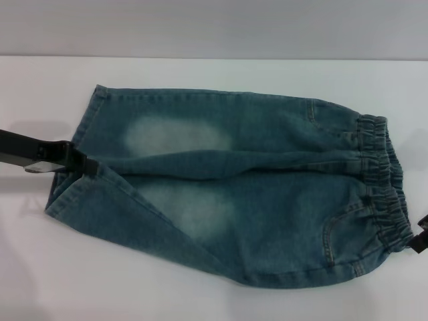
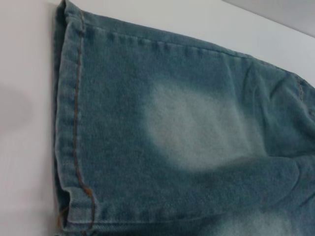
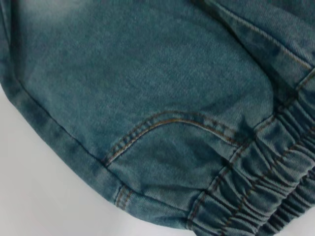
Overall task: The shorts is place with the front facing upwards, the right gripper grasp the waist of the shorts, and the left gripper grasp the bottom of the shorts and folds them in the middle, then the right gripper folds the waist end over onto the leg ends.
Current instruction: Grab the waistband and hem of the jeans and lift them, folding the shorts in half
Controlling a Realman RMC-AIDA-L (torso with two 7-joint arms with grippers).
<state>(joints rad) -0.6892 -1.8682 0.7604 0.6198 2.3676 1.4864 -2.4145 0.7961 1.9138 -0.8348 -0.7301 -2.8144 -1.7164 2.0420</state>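
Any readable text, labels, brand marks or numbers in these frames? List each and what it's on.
None. The shorts show only stitching, two faded patches and the gathered waist; no tag, label or print shows in any view. The left gripper at the leg hems and the right gripper by the waist carry no legible marking. The white table bears no text.

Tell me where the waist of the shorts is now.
In the head view, the waist forms the right end of the shorts on the white table, with the right end effector beside its near corner.
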